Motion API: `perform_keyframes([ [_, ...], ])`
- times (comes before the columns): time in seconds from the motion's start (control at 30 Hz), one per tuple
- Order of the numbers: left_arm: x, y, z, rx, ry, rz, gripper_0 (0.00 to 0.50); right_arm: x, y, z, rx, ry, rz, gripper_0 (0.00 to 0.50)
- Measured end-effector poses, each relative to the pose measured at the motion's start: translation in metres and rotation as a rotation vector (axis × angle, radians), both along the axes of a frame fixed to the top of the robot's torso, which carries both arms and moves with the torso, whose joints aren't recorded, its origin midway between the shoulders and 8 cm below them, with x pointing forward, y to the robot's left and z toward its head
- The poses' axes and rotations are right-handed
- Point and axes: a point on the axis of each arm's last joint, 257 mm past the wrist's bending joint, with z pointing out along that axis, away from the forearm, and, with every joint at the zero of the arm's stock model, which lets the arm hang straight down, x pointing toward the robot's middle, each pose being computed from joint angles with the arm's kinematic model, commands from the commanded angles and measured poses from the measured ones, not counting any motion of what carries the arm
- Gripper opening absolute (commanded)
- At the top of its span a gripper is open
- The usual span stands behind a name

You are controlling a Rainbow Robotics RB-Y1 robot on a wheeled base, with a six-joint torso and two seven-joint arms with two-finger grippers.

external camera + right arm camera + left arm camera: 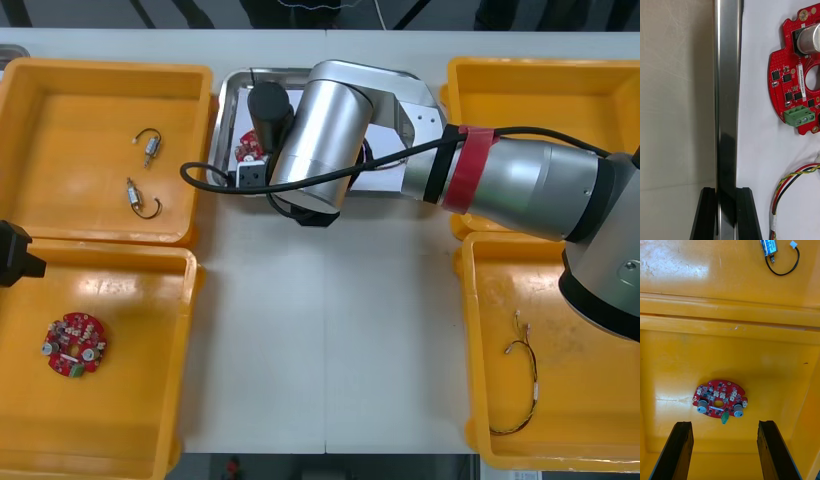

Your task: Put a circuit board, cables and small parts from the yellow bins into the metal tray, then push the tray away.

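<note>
Metal tray, white inside, is set at the middle of the tabletop's far edge, between the yellow bins. One of its walls is clamped between the narrowly set fingers of the right gripper, whose arm is stretched in from the right edge. A red circuit board and a red and yellow cable are laid near each other inside the tray. The left gripper is held at the left edge above the near left bin, fingers spread wide, with a second circuit board lying beneath them.
</note>
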Motion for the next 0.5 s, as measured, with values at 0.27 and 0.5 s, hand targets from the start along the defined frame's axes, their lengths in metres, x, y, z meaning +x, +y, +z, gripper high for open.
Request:
perform_keyframes([
  [0.27,0.0,0.0,0.0,0.0,0.0,0.0,0.5,0.017,-0.004,0.004,0.011,-0.023,-0.005,0.0],
  [0.5,0.0,0.0,0.0,0.0,0.0,0.0,0.5,0.033,-0.008,0.006,0.028,-0.042,-0.016,0.0],
])
